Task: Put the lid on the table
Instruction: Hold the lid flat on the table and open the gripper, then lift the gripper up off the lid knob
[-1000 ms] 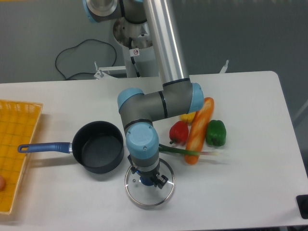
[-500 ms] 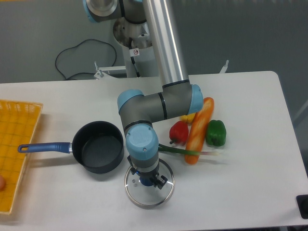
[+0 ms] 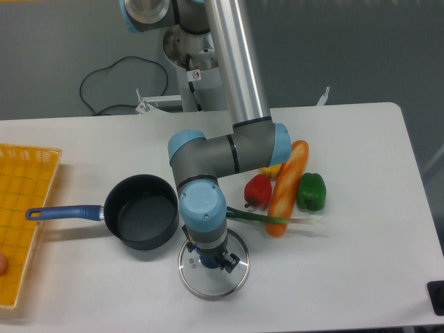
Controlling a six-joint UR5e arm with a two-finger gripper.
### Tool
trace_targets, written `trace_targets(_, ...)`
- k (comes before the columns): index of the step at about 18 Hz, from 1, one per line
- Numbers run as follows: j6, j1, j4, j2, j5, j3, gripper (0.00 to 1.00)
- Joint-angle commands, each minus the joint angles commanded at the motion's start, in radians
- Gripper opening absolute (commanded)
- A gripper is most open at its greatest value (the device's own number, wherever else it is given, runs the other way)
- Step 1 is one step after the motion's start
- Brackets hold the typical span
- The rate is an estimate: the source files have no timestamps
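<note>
the lid (image 3: 214,272) lies flat on the table (image 3: 361,263), knob up; it is round, so it has no long side. it sits just beside the pot (image 3: 142,220), near the front edge of the table, with bare white table to its right. the gripper (image 3: 210,262) points straight down over the middle of the lid at the blue knob, but the arm hides the fingers, so i cannot tell if it is gripping or let go.
</note>
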Motion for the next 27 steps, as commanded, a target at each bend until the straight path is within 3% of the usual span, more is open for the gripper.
trace_targets(9,0.0,0.0,0.0,-0.002,0.0,-0.003,0.54)
trace_targets(14,0.003,-0.002,0.002,-0.002,0.0,-0.003,0.68)
trace_targets(21,0.005,-0.002,0.002,-0.002,0.0,-0.003,0.76)
trace_targets(24,0.008,-0.002,0.002,0.0,0.0,-0.003,0.96)
trace_targets(27,0.009,-0.003,0.0,0.011,-0.002,-0.005,1.0)
